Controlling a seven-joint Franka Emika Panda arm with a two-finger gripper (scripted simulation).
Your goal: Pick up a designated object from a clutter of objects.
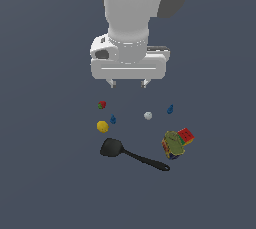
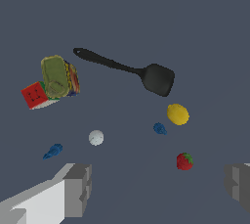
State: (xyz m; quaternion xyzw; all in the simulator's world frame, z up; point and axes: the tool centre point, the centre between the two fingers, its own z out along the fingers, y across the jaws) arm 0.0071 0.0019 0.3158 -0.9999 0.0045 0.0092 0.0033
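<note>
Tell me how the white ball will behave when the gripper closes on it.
The white ball is round and lies free, so it may roll if nudged. It looks small beside the open gripper, so it could squirt out of an off-centre pinch.

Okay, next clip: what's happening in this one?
A single robot arm hangs above a scatter of small things on a dark floor, its gripper open and empty. Below it lie a small white ball, a yellow ball, a strawberry, two blue teardrops, a black spatula and a colourful cube beside a green-yellow lump. The white ball lies apart from the rest. Nothing has been picked up yet.
</note>
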